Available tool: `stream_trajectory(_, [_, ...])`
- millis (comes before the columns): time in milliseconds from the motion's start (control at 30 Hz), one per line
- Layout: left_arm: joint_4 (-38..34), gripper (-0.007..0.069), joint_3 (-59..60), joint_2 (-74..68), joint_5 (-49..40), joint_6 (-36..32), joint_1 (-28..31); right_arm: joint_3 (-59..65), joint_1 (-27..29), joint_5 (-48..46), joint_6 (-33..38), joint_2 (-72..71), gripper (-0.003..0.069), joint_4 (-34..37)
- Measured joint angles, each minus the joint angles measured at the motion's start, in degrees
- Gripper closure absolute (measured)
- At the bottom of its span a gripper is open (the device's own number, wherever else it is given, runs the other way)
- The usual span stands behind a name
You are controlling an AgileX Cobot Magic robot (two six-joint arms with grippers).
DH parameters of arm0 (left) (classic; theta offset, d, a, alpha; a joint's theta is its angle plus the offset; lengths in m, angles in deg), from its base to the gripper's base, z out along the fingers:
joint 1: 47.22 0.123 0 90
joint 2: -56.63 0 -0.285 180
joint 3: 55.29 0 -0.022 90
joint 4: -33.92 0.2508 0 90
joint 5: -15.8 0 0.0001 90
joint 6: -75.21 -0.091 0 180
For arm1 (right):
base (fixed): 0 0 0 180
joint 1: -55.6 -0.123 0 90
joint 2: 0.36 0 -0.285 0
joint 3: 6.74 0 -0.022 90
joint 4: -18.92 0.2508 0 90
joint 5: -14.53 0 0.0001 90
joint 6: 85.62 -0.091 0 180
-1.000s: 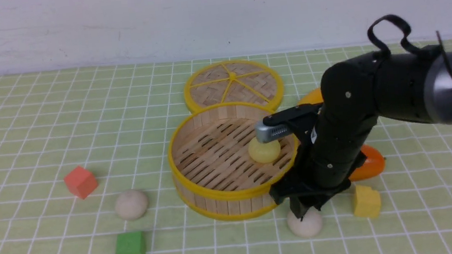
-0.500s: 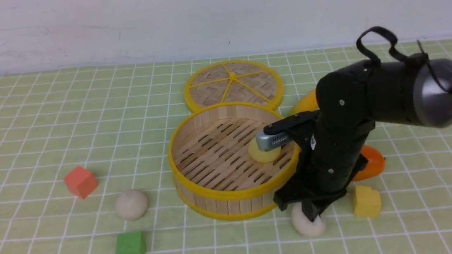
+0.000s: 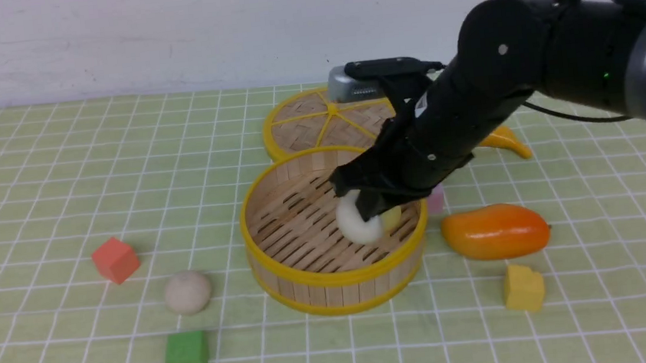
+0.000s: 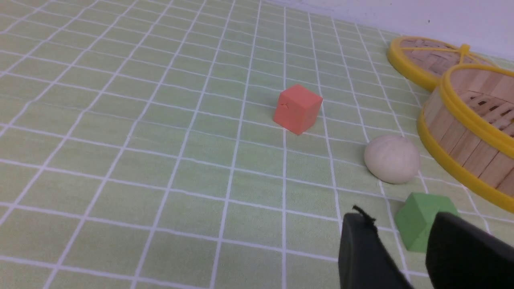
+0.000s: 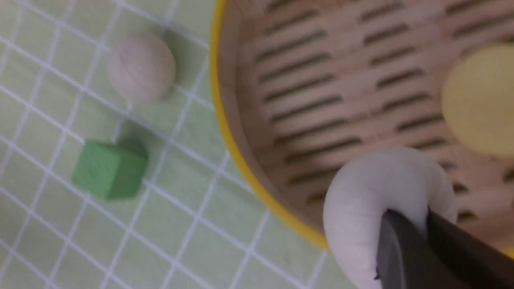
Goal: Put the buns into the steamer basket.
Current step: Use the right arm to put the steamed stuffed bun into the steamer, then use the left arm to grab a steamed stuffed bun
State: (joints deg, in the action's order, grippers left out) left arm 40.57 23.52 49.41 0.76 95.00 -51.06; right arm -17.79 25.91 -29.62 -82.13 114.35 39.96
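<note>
The steamer basket (image 3: 334, 296) stands mid-table. My right gripper (image 3: 368, 210) is shut on an off-white bun (image 3: 355, 224) and holds it just above the basket's floor, near the right side. In the right wrist view the fingers (image 5: 401, 249) pinch into this bun (image 5: 373, 200), inside the yellow rim (image 5: 225, 120). A pale yellow bun (image 3: 393, 217) lies in the basket right behind it, partly hidden. A beige bun (image 3: 188, 291) rests on the table left of the basket. My left gripper (image 4: 399, 220) is open and empty, raised well above the table, away from that bun (image 4: 391, 158).
The woven lid (image 3: 332, 118) lies behind the basket. An orange mango (image 3: 497, 231), a yellow cube (image 3: 523, 288) and a banana (image 3: 506, 140) sit to the right. On the left are a red cube (image 3: 115, 259) and a green cube (image 3: 186, 355).
My right gripper closed on the off-white bun on the table in front of the basket, lifted it and carried it over the rim into the basket. The mango is now uncovered.
</note>
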Motion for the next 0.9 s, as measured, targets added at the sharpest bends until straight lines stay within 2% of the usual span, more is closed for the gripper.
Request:
stream_trajectory(133, [0.0,0.0386,0.0,0.0,0.0,0.0,0.0,0.0,0.0,3.7,3.8,5.3,0.0644,4.7])
stream_trajectory(300, [0.0,0.0386,0.0,0.0,0.0,0.0,0.0,0.0,0.0,7.2,4.9,9.2,0.0599,5.4])
stream_trajectory(400, [0.0,0.0386,0.0,0.0,0.0,0.0,0.0,0.0,0.0,8.3,4.9,9.6,0.0536,5.4])
stream_trajectory(433, [0.0,0.0386,0.0,0.0,0.0,0.0,0.0,0.0,0.0,8.6,5.0,9.5,0.0475,5.5])
stream_trajectory(467, [0.0,0.0386,0.0,0.0,0.0,0.0,0.0,0.0,0.0,8.6,5.0,9.5,0.0459,5.5])
stream_trajectory(500, [0.0,0.0386,0.0,0.0,0.0,0.0,0.0,0.0,0.0,8.0,5.1,9.1,0.0396,5.4])
stream_trajectory(567, [0.0,0.0386,0.0,0.0,0.4,0.0,0.0,0.0,0.0,6.2,5.1,8.1,0.03,3.7])
stream_trajectory(600, [0.0,0.0386,0.0,0.0,0.4,0.0,0.0,0.0,0.0,6.0,5.1,7.9,0.0293,3.4])
stream_trajectory(633, [-0.1,0.0386,0.0,0.0,1.2,0.0,0.0,0.0,0.0,4.0,5.1,6.1,0.0235,0.8])
stream_trajectory(700, [-1.1,0.0386,0.0,0.0,2.8,0.0,0.0,0.0,0.0,1.8,5.1,2.9,0.0181,-3.4])
stream_trajectory(800, [-3.8,0.0386,0.0,0.0,7.1,0.0,0.0,0.0,0.0,-1.2,5.1,-2.9,0.0145,-9.3])
stream_trajectory(900, [-6.1,0.0386,0.0,0.0,11.5,0.0,0.0,0.0,0.0,-3.3,5.1,-7.7,0.0143,-11.4])
